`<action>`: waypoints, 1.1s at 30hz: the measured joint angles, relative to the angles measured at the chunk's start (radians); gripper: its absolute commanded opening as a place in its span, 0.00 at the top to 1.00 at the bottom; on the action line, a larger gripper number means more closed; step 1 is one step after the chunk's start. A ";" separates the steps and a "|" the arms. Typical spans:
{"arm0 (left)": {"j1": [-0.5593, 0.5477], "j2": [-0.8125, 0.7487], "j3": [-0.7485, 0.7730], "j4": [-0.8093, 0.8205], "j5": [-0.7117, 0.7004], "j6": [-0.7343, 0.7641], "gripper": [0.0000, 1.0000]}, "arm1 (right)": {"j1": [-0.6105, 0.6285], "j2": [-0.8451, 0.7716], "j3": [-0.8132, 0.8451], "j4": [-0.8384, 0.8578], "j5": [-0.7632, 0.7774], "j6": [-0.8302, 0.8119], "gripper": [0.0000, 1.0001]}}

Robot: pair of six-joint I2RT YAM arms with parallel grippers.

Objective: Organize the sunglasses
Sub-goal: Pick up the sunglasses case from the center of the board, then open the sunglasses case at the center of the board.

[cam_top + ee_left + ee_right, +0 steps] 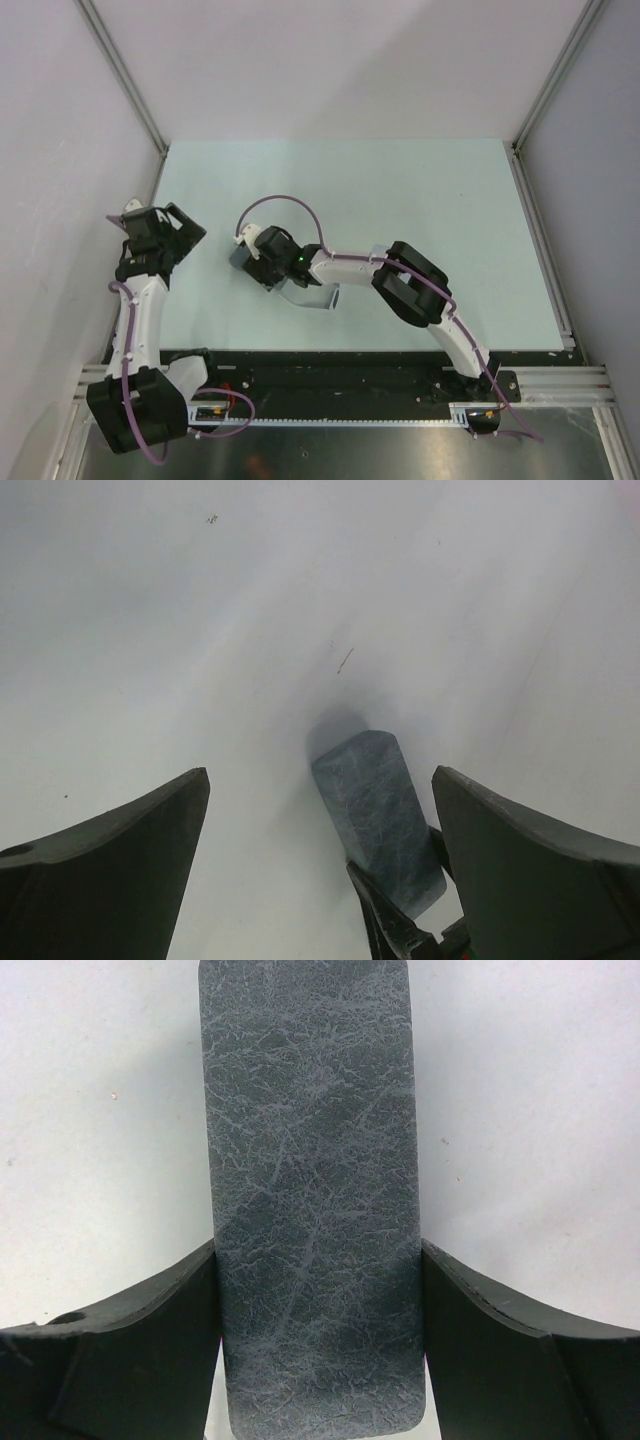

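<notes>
Gripper (320, 1260) of right arm (352, 267) around case (310, 1110)

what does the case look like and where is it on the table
On the pale table, look left of the middle, where the right arm reaches in; the case lies flat between the jaws of the right gripper. It is a dark grey oblong with rounded corners and a crackled, leather-like surface, unlike the paler cloth nearby, partly hidden under that arm.

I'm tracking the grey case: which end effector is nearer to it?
Right. The right end effector straddles the grey case, fingers against both long sides; the left end effector hangs open off to its left, apart.
</notes>
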State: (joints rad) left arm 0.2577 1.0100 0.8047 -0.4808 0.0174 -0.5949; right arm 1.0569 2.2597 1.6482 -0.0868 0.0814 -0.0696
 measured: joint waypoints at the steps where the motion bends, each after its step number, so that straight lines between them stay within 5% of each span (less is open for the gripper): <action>1: 0.000 0.000 -0.001 0.000 0.000 0.000 0.00 | 0.000 0.000 0.000 0.000 0.000 0.002 0.73; 12: 0.018 -0.056 0.007 -0.002 0.069 0.001 0.00 | -0.038 -0.075 0.000 -0.078 -0.059 0.113 0.73; 19: 0.023 -0.055 0.125 0.048 0.338 0.024 0.00 | -0.187 -0.288 0.006 -0.133 -0.151 0.265 0.73; 27: 0.018 -0.118 0.115 0.472 0.763 -0.132 0.00 | -0.385 -0.521 0.041 -0.167 -0.277 0.389 0.71; 33: -0.092 -0.116 0.169 0.686 0.869 -0.216 0.00 | -0.433 -0.626 0.065 -0.186 -0.417 0.441 0.71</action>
State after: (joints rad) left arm 0.1658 0.8944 0.9741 0.2054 0.8860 -0.8104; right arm 0.6239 1.6337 1.7134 -0.2726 -0.3359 0.3710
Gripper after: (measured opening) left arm 0.996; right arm 0.726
